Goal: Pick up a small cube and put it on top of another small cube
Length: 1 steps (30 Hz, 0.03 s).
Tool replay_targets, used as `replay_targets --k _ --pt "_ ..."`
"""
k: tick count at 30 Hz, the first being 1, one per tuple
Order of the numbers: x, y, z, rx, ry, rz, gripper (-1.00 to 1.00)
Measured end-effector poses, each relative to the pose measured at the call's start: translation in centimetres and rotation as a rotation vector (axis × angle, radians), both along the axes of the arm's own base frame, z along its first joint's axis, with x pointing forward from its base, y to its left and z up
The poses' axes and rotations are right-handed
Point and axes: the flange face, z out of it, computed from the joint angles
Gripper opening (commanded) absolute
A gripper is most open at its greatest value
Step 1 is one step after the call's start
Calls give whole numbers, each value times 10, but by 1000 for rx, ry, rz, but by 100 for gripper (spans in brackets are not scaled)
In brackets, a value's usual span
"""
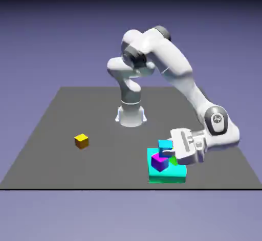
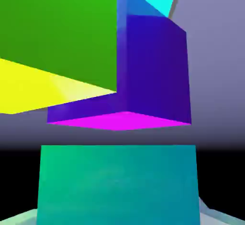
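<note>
The small cyan-blue cube sits at the tips of my gripper, just above a purple cube and a green cube. Both of those rest on a flat turquoise block. In the hand view the cyan-blue cube fills the bottom between the finger tips, which it mostly hides. Beyond it are the purple cube and the green cube. I cannot tell whether the jaws still press the cube, or which lower cube it rests on.
An orange-yellow cube lies alone toward the exterior view's left. The turquoise block is close to the table's near edge. The robot's base stands at the far middle.
</note>
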Motion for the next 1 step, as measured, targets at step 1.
replay_targets --k 1 --pt "0 0 0 0 0 0 100"
